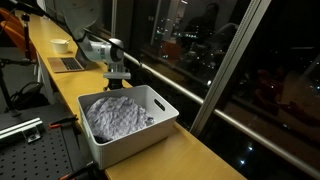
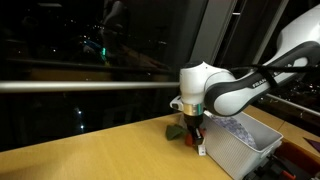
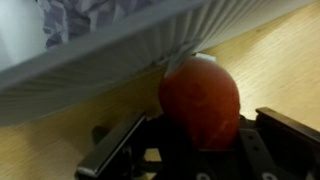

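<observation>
Because the red ball (image 3: 200, 100) is lying on the table (image 3: 285, 60) against the wall of the white bin (image 3: 110, 55), the gripper (image 3: 198, 138) is straddling it from above, jaws mostly closed around it; whether they are pressing it, I cannot tell.

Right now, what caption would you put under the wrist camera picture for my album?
Gripper straddling a red round thing beside the white bin, on a wooden table.
</observation>
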`<state>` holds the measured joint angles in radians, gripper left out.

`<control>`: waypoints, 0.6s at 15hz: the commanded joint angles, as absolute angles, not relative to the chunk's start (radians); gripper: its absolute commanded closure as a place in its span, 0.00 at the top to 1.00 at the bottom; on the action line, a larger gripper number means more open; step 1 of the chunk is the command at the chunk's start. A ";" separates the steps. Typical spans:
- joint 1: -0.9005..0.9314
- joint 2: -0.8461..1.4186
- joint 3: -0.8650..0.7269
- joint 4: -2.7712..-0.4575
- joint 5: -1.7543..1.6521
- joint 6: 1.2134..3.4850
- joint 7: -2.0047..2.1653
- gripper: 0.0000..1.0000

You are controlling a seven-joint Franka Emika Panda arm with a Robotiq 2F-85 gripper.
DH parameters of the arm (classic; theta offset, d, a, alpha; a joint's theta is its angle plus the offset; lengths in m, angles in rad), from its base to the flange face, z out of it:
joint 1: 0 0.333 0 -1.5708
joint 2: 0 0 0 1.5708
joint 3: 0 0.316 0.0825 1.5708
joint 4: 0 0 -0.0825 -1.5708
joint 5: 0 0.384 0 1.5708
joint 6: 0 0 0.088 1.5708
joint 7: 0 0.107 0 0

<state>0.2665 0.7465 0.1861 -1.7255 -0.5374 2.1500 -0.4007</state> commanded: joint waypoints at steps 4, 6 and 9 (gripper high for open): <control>0.290 0.419 0.199 -1.875 -0.498 2.084 -0.345 0.04; 0.281 0.317 0.194 -1.907 -0.496 2.052 -0.329 0.04; 0.245 0.164 0.182 -1.964 -0.493 2.005 -0.326 0.04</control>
